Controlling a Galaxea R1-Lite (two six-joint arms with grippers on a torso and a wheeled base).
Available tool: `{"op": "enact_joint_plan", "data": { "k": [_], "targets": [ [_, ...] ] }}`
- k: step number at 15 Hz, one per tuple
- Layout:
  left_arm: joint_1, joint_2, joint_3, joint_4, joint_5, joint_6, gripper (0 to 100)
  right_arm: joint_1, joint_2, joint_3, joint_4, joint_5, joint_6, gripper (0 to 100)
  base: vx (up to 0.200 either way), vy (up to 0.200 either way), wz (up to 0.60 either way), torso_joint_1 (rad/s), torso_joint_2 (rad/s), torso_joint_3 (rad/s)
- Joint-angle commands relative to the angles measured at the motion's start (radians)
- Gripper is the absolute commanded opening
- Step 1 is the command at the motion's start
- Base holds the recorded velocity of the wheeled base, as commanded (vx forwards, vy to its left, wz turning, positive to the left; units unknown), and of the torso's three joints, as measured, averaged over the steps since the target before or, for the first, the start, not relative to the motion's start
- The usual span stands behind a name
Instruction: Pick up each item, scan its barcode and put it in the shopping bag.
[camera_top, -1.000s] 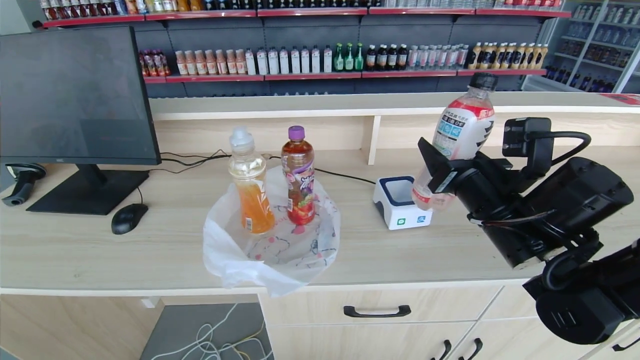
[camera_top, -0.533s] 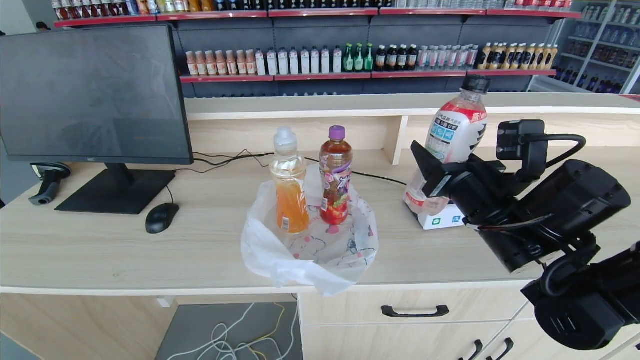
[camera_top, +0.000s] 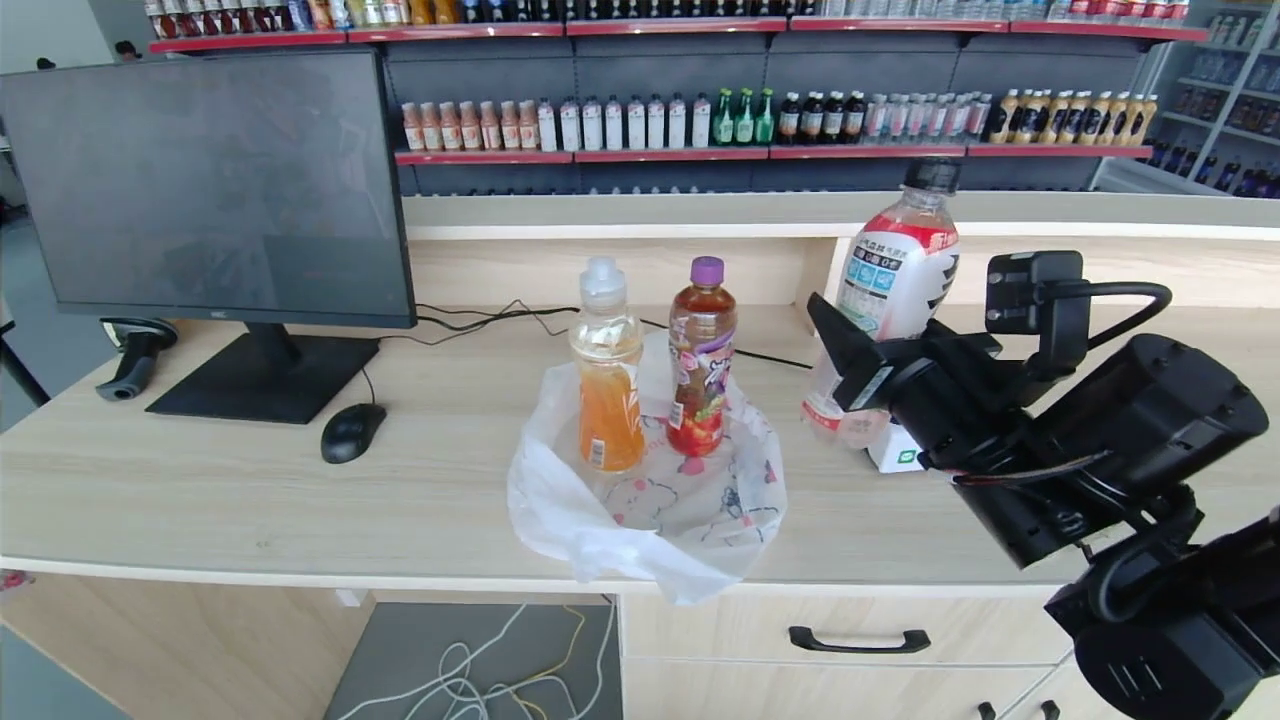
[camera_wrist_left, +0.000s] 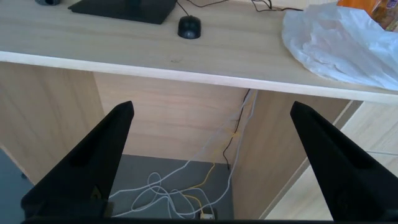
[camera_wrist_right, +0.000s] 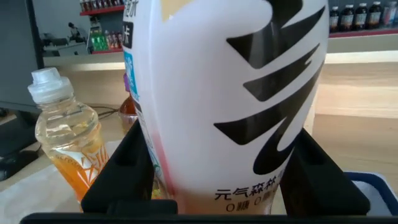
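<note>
A clear plastic bottle with a white-and-red label and a black cap is clamped by the right gripper over the wooden counter, near the white plastic shopping bag. The left gripper is spread wide.

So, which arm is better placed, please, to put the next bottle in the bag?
Right: the right tool grips the pink bottle beside the shopping bag; the left tool is empty, short of the counter.

Bag — between monitor and scanner
</note>
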Motion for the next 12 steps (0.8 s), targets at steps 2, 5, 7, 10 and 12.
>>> {"op": "enact_joint_plan", "data": {
  "k": [2,5,7,10,12],
  "targets": [
    [0.000,0.000,0.000,0.001,0.000,-0.001,100,0.051,-0.020,0.053,0.004,0.001,-0.001,0,0.000,0.000,0.00,0.000,0.00,0.000],
    [0.000,0.000,0.000,0.002,0.000,0.001,100,0.130,-0.014,0.064,0.004,0.001,-0.001,0,0.000,0.000,0.00,0.000,0.00,0.000],
    [0.000,0.000,0.000,0.002,0.000,-0.001,100,0.136,0.018,0.053,0.004,0.001,0.002,0,0.000,0.000,0.00,0.000,0.00,0.000],
    [0.000,0.000,0.000,0.002,0.000,-0.001,100,0.137,0.076,0.027,0.004,0.001,0.007,0,0.000,0.000,0.00,0.000,0.00,0.000],
    [0.000,0.000,0.000,0.002,0.001,-0.002,100,0.153,0.115,0.010,0.004,0.001,0.007,0,0.000,0.000,0.00,0.000,0.00,0.000]
  ]
}}
